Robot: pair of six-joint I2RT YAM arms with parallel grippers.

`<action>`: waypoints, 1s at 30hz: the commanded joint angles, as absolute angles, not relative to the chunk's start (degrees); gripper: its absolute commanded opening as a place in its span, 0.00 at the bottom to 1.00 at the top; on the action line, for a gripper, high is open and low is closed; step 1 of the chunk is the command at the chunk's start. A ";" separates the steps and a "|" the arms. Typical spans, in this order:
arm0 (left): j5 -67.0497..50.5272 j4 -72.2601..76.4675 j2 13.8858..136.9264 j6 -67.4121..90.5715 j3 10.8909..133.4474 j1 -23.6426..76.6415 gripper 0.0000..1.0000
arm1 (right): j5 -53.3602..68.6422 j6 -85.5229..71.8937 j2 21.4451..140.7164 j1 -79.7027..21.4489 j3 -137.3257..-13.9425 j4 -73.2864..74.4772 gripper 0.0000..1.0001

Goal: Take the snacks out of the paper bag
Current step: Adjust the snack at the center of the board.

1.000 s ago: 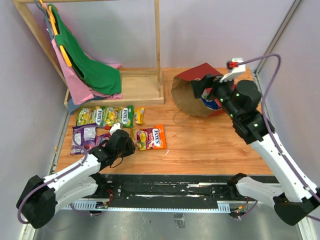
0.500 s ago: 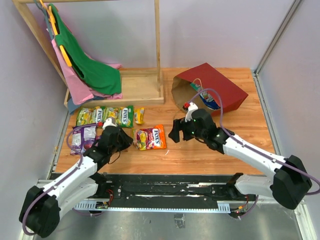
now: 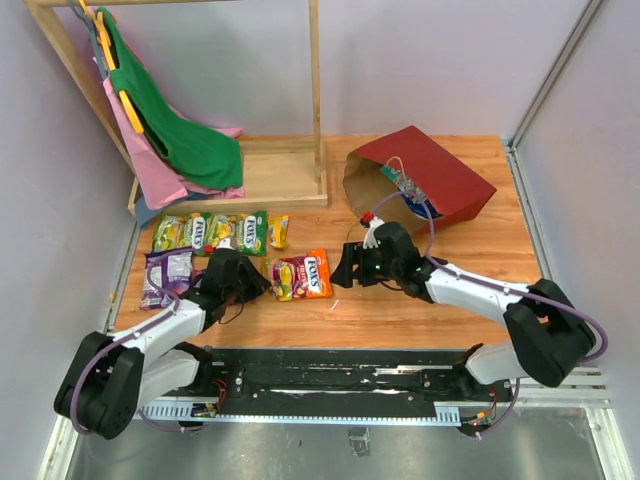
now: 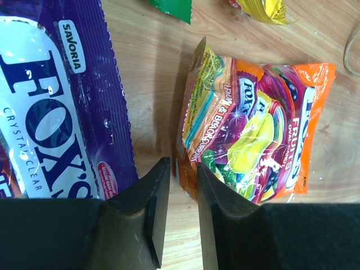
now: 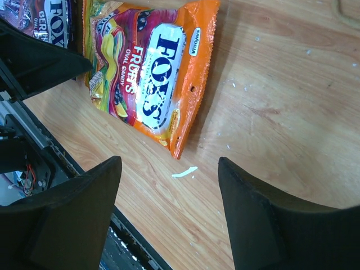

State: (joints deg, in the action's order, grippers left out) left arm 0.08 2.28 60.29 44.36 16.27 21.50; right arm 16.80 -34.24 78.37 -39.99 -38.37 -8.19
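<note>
The paper bag [image 3: 445,178] lies on its side at the back right, mouth to the left, with a blue chip bag [image 3: 420,207] showing inside. Several snacks lie at the left: green and yellow packets [image 3: 210,232], a purple packet [image 3: 167,275] [image 4: 50,112] and an orange packet [image 3: 308,273] [image 4: 253,140] [image 5: 152,84]. My left gripper [image 3: 252,285] [image 4: 181,164] has its jaws nearly together, nipping the orange packet's left edge. My right gripper [image 3: 347,268] [image 5: 169,163] hovers low over bare wood just right of that packet, open and empty.
A wooden clothes rack [image 3: 285,180] with green cloth [image 3: 190,140] and pink cloth stands at the back left. The bag's thin handle loop [image 3: 358,235] lies on the table near my right wrist. Walls close both sides.
My right arm left the bag's mouth and came down left to the table beside the orange packet, jaws narrowing a little. The bag stayed open on its side. My left gripper closed slightly at the packet's edge.
</note>
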 commanded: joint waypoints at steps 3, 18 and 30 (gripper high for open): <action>-0.68 5.23 61.39 42.85 16.73 21.14 0.27 | 20.83 -36.52 83.07 -39.36 -38.12 -14.58 0.67; -0.63 1.34 57.69 42.46 18.00 21.01 0.01 | 24.66 -41.92 91.67 -37.46 -36.26 -24.62 0.58; -1.34 1.31 57.72 42.44 17.18 21.05 0.01 | 27.96 -45.53 98.90 -37.17 -35.45 -32.37 0.48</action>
